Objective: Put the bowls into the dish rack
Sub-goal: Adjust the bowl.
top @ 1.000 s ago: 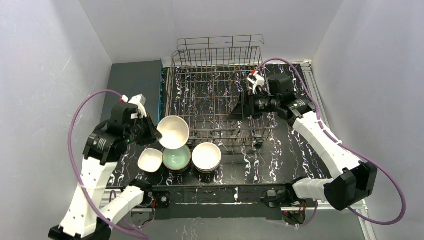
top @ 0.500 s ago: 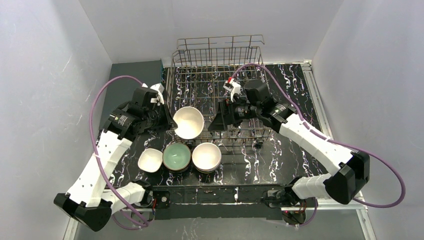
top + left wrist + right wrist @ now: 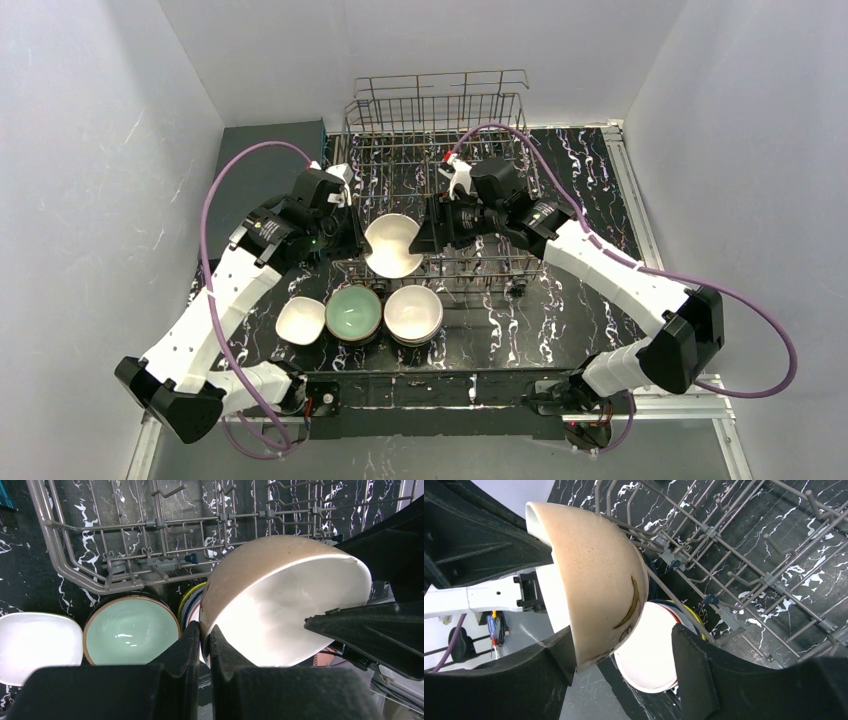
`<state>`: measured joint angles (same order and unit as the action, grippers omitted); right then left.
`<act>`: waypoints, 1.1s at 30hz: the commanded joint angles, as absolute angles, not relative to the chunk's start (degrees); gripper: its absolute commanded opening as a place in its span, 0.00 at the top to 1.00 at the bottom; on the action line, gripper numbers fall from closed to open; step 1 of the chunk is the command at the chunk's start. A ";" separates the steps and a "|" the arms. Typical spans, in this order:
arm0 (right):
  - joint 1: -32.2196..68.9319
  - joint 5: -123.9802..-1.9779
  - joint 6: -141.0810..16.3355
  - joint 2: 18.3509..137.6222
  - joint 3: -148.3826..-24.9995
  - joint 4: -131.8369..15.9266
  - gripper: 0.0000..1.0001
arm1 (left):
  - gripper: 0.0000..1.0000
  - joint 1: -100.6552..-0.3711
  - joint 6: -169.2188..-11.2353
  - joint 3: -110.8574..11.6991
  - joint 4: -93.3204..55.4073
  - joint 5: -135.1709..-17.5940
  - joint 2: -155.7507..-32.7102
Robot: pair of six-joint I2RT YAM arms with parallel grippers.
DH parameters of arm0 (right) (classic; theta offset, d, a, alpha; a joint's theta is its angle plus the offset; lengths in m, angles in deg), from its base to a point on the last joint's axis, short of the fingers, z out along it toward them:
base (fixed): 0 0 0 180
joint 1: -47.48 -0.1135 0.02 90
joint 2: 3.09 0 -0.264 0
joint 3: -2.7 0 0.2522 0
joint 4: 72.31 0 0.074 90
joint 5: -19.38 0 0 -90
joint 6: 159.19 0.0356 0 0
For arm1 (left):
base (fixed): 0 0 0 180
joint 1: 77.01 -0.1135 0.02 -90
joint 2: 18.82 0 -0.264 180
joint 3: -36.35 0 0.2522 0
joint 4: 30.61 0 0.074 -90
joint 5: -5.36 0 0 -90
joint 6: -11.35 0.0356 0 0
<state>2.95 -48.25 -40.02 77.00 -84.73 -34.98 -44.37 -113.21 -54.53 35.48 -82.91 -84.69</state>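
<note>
The silver wire dish rack [image 3: 440, 105] stands on the black marbled counter [image 3: 560, 300]. The peach-tan bowl [image 3: 393, 245], white inside and with a curved brown mark on its outer wall, hangs tilted on edge above the rack's near left part. The left claw [image 3: 204, 635] is clenched on the bowl's rim, while the right claw [image 3: 624, 635] stands released, one finger inside the bowl and one outside its wall, a gap showing. Just in front of the rack sit a small white bowl [image 3: 300, 320], a mint green bowl [image 3: 353, 313] topping a stack, and a round white bowl [image 3: 413, 312] atop another stack.
</note>
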 commanded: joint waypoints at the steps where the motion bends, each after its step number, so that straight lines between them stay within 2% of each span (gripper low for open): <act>1: 2.02 -49.73 -39.30 78.67 -88.22 -34.61 0.30 | 1.00 -43.24 -113.80 -57.76 31.88 -83.84 -84.44; 3: 1.81 -50.19 -39.30 79.30 -88.56 -34.08 0.40 | 1.00 -43.08 -113.72 -57.66 31.50 -83.85 -84.48; 7: 1.78 -51.39 -39.74 79.54 -88.60 -33.58 0.67 | 1.00 -43.08 -113.54 -57.27 31.12 -83.50 -84.57; 11: 1.78 -52.66 -40.36 79.33 -88.25 -33.65 0.95 | 0.87 -43.04 -113.63 -55.96 28.95 -80.58 -84.18; 12: 1.82 -53.13 -40.61 79.34 -88.23 -33.49 0.99 | 0.83 -43.04 -113.70 -55.60 28.14 -79.64 -84.05; 15: 1.99 -54.41 -41.72 79.35 -88.22 -32.90 0.99 | 0.68 -43.09 -114.25 -54.88 26.45 -77.12 -84.04; 17: 2.49 -54.83 -42.29 79.22 -88.03 -32.65 0.99 | 0.49 -43.08 -114.62 -54.55 25.92 -75.94 -83.83; 19: 3.37 -54.69 -42.74 78.85 -87.53 -32.71 0.99 | 0.24 -43.05 -115.06 -54.15 25.68 -75.20 -83.28; 22: 5.50 -52.02 -43.75 78.04 -86.39 -33.69 0.99 | 0.05 -43.09 -115.81 -52.79 24.72 -73.86 -81.67; 24: 7.14 -49.08 -43.70 77.33 -85.20 -35.00 0.99 | 0.02 -43.06 -116.35 -51.18 23.45 -71.90 -80.45; 33: 9.70 -39.13 -43.46 74.33 -81.20 -41.40 0.99 | 0.02 -43.24 -120.11 -42.59 14.75 -61.30 -78.36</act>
<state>9.90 -47.79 -43.95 78.53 -81.10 -32.62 -42.95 -118.11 -45.59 19.35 -67.32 -79.66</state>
